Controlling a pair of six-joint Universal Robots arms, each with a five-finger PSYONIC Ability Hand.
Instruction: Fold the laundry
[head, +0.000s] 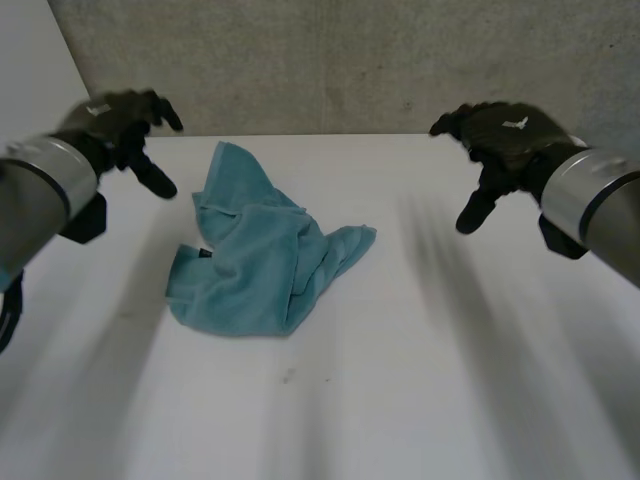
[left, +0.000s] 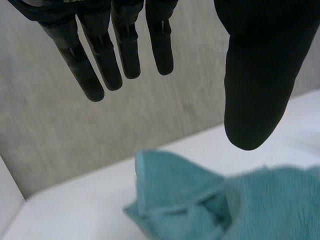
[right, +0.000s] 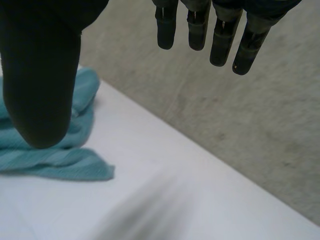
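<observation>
A crumpled teal towel (head: 260, 250) lies on the white table (head: 420, 380), a little left of the middle. My left hand (head: 125, 125) hovers above the table's far left, apart from the towel, its fingers straight and empty. In the left wrist view the towel (left: 200, 200) lies below the fingertips (left: 95, 80) of the left hand. My right hand (head: 500, 140) hangs over the far right of the table, well clear of the towel, fingers spread and holding nothing. In the right wrist view the towel (right: 60, 150) lies beside the thumb (right: 40, 90).
A grey wall (head: 350, 60) runs along the table's far edge. Bare white tabletop stretches across the front and the right side.
</observation>
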